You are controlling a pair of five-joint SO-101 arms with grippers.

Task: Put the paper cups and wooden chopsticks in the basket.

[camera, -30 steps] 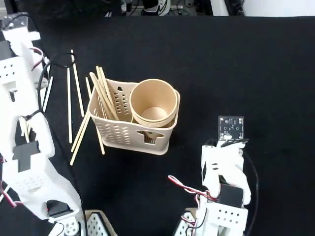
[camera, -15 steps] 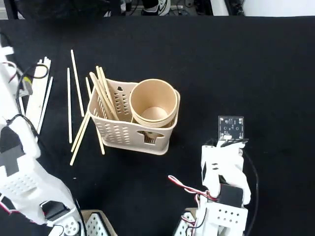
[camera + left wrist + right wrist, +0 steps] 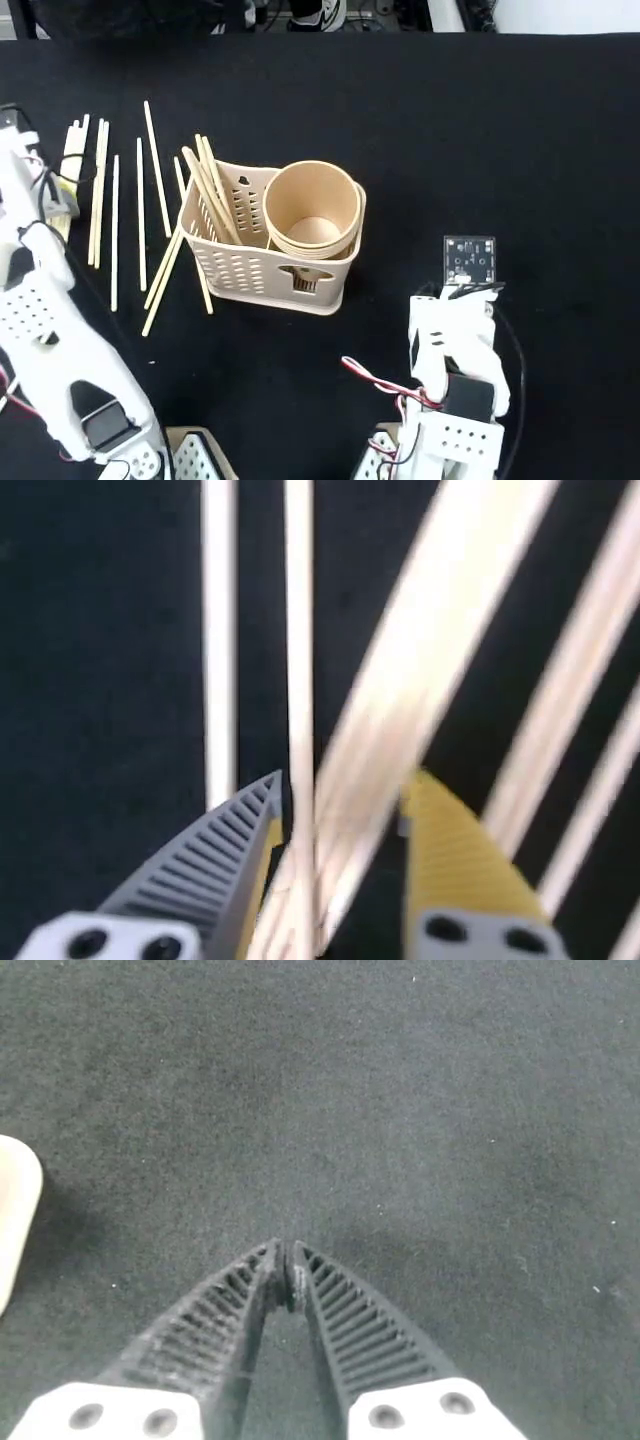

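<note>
- The black table [image 3: 480,140] is covered in dark cloth.
- The left arm [image 3: 40,330] is seen along the table's left edge and is partly cut off there; the right arm [image 3: 455,380] is parked near the front.
- The basket [image 3: 260,275] is set upright at mid-table.
- The paper cups [image 3: 310,210] are nested inside it.
- Several wooden chopsticks [image 3: 210,195] are leaned in the basket's left end; loose chopsticks [image 3: 140,215] are spread on the cloth beside it.
- The left gripper [image 3: 345,780] is held narrowly apart, with blurred sticks lying between its fingers.
- The right gripper [image 3: 288,1260] is closed tip to tip on nothing, over bare cloth.
</note>
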